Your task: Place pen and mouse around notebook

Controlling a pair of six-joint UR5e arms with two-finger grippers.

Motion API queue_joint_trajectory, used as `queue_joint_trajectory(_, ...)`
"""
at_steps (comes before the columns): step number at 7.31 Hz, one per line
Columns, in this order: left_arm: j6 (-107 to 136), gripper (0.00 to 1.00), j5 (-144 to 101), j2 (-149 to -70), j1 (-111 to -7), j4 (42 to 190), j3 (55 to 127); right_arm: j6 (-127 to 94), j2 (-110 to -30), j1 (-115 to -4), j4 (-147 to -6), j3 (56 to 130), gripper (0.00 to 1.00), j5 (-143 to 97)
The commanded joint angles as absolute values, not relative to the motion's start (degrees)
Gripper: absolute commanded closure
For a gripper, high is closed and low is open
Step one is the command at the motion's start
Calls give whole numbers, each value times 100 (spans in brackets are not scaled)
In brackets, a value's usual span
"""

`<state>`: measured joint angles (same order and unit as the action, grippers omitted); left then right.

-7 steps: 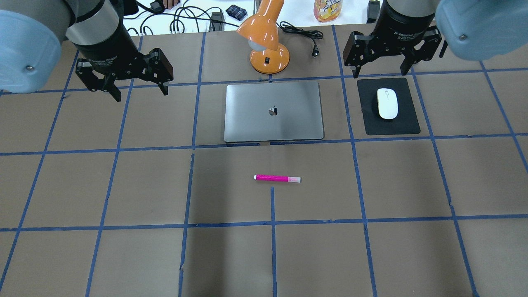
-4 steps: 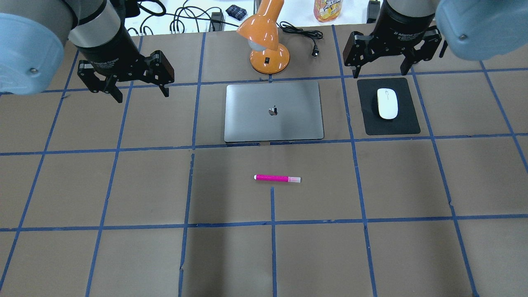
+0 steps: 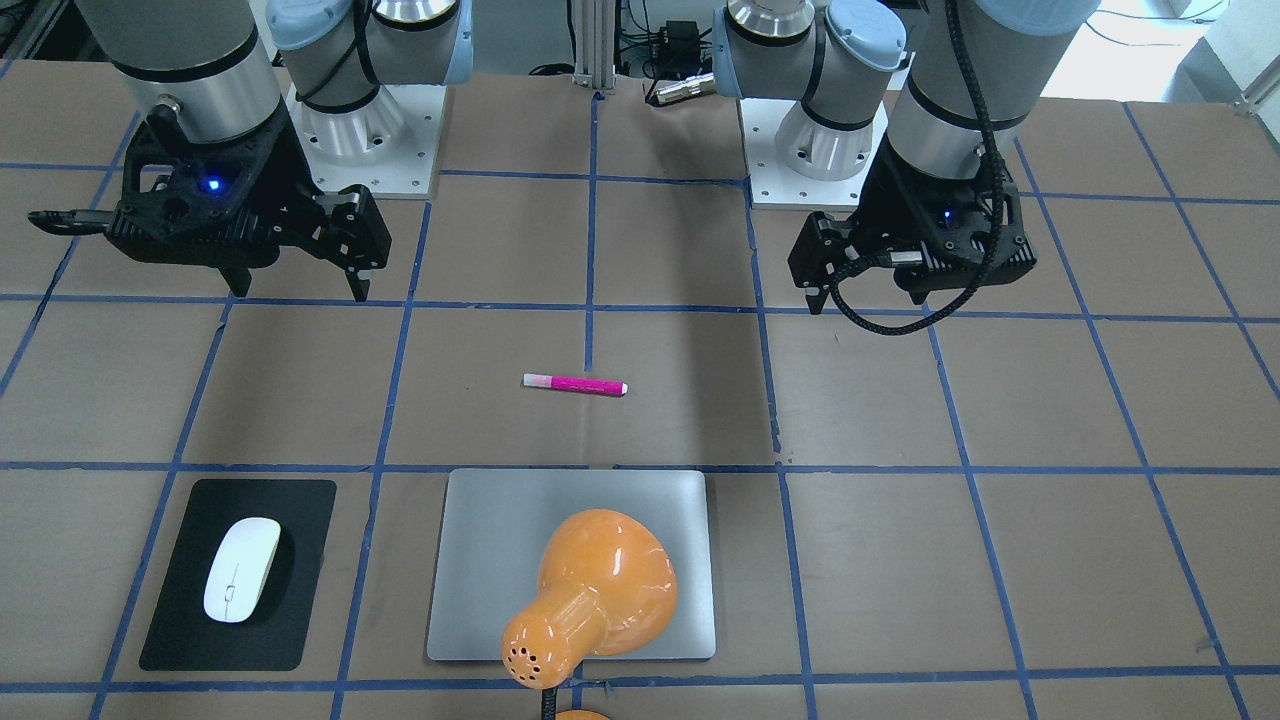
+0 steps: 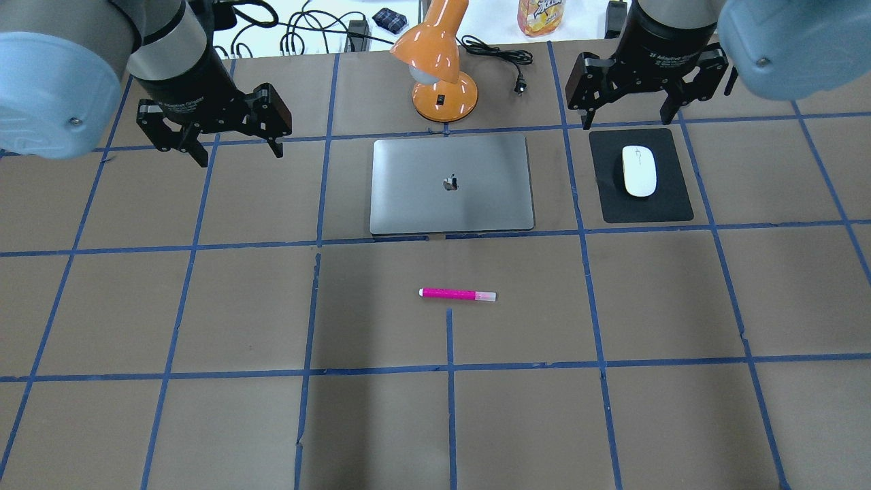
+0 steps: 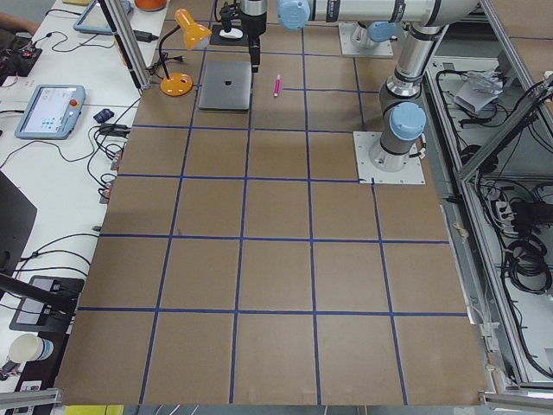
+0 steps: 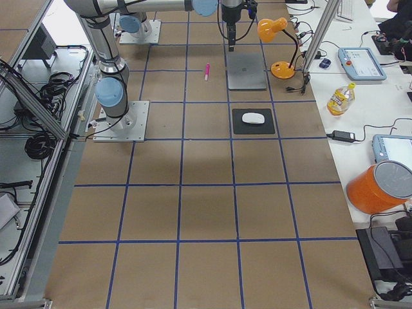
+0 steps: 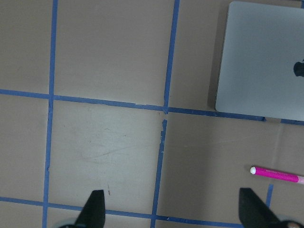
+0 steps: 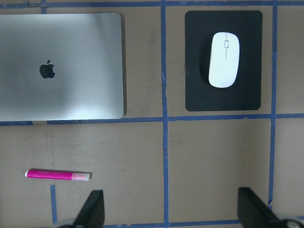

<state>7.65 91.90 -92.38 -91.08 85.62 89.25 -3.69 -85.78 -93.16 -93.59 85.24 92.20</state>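
here we find the pen [image 4: 457, 295] lying left-to-right at mid-frame below the notebook [image 4: 451, 184], down-right of our left gripper [image 4: 239, 156], whose fingers stand apart, while our equally spread right gripper [image 4: 628, 121] hangs near the mouse [image 4: 639, 171], upper right.

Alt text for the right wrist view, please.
Top-down: a silver notebook upper left, a white mouse on a black mat upper right, a pink pen lower left on the taped brown table. The right gripper, jaws open, frames the bottom edge.
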Motion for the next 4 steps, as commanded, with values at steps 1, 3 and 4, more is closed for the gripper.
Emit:
queue_joint_trajectory(1,765,0,9193,-9210,-9123,8604,8921,-369,-8578,-9316,-9360,8525,0,9220)
queue_joint_trajectory(3,817,0,9176,-9212,-9132,8604,8930,-369,-8578,-9316,-9360,8525,0,9220)
queue_joint_trajectory(4,800,0,9176,-9167,-9132,8604,8930,-369,-8578,-9316,-9352,8525,0,9220)
